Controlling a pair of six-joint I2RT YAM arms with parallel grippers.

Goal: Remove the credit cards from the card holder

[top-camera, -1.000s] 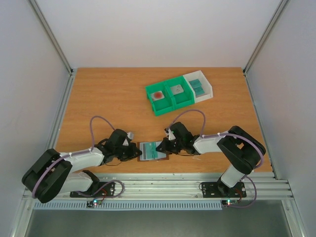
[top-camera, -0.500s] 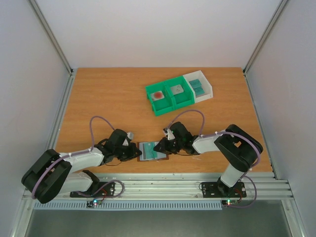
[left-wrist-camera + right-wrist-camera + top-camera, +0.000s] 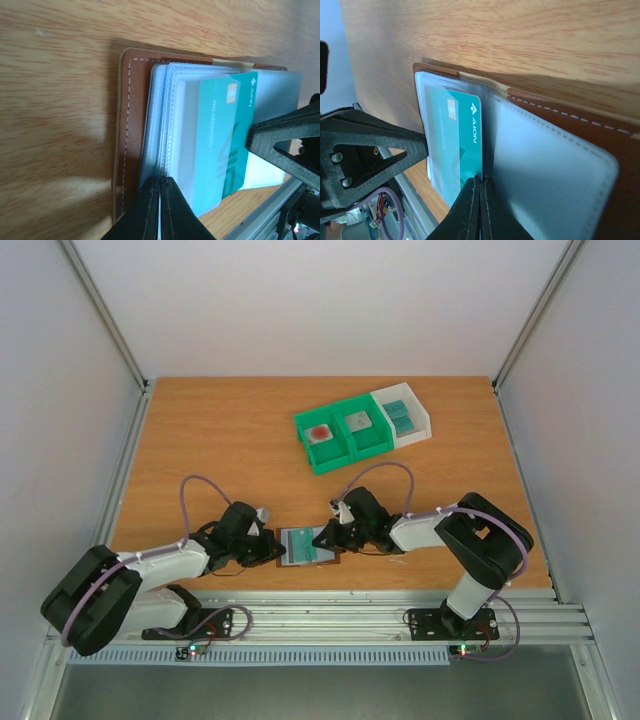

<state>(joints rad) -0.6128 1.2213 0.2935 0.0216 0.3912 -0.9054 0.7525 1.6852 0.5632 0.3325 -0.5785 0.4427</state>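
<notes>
The top external camera looks steeply down from above and behind the arm bases (image 3: 195, 623), taking in the whole wooden surface (image 3: 220, 440). The two wrist cameras sit very close and low, facing each other across the open card holder (image 3: 308, 546) and its teal card (image 3: 225, 135), which all three views share.

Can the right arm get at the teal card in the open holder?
Probably yes. The right end effector is shut at the edge of the teal card; the card holder lies open, pinned by the left end effector, nothing across it.
</notes>
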